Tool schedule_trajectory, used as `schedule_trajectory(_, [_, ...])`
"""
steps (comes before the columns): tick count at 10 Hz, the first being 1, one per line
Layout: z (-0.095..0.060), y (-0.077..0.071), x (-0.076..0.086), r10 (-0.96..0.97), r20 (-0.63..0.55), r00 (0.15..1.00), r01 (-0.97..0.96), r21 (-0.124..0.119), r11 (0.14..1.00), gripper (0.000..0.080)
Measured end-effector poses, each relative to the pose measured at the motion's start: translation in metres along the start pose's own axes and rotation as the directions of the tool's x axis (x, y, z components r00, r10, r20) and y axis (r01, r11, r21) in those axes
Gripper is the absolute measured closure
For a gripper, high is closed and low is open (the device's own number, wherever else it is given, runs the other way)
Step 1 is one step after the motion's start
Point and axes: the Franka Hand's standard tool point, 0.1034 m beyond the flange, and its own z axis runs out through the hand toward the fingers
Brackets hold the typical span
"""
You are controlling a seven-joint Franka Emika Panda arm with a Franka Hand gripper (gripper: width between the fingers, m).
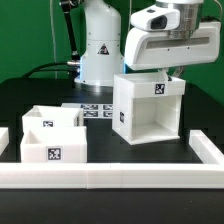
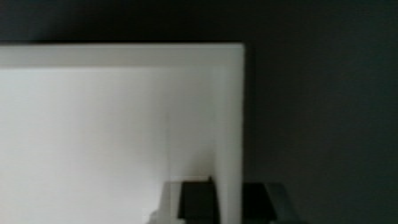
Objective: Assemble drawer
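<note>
The white hollow cube housing [image 1: 150, 110] stands upright on the black table at the exterior view's right, open side facing the camera, with a tag on its upper front. My gripper [image 1: 168, 70] is right above it, at its top edge. In the wrist view the housing's white surface [image 2: 116, 120] fills most of the picture, and my gripper [image 2: 228, 205] has one dark finger [image 2: 192, 205] on each side of a thin wall, closed against it. Two small open-top trays [image 1: 52, 140] sit together at the exterior view's left, the front one showing a tag.
The marker board [image 1: 96, 109] lies flat between the trays and the housing. A long low white border wall [image 1: 110, 176] runs along the table's front and up the right side. The arm's white base [image 1: 100, 50] stands behind, with cables at the back left.
</note>
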Motion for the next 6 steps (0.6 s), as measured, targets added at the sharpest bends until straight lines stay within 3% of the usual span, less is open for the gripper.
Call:
schedule_trajectory(4, [-0.001,0.002,0.001,0.003,0.001,1.0,-0.003,0.001,1.0,0.0762])
schedule_trajectory(6, [-0.007,0.019,0.019,0.04,0.015,0.999,-0.04,0.008,0.999,0.0762])
